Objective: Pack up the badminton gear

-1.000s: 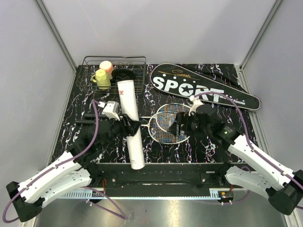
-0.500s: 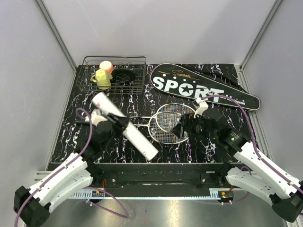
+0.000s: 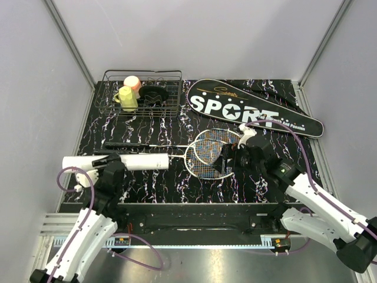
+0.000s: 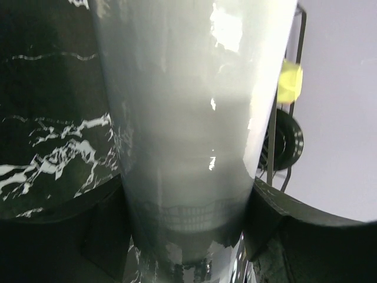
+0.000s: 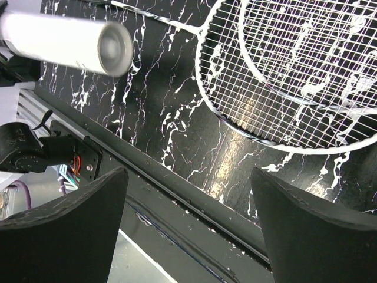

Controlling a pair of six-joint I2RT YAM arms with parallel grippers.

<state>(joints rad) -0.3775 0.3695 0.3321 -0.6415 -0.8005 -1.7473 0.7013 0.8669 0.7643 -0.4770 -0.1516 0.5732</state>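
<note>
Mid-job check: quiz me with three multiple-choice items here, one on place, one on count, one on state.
1. Where does the SPORT bag lie? A) far right B) near left C) in the basket
2. How many racket heads overlap in the middle? A) one B) two C) four
3. The left gripper is: A) open, empty B) shut on the white tube C) out of view
Key: 1 A, it lies along the far right edge; 2 B, two strung ovals overlap; 3 B, its fingers flank the tube.
</note>
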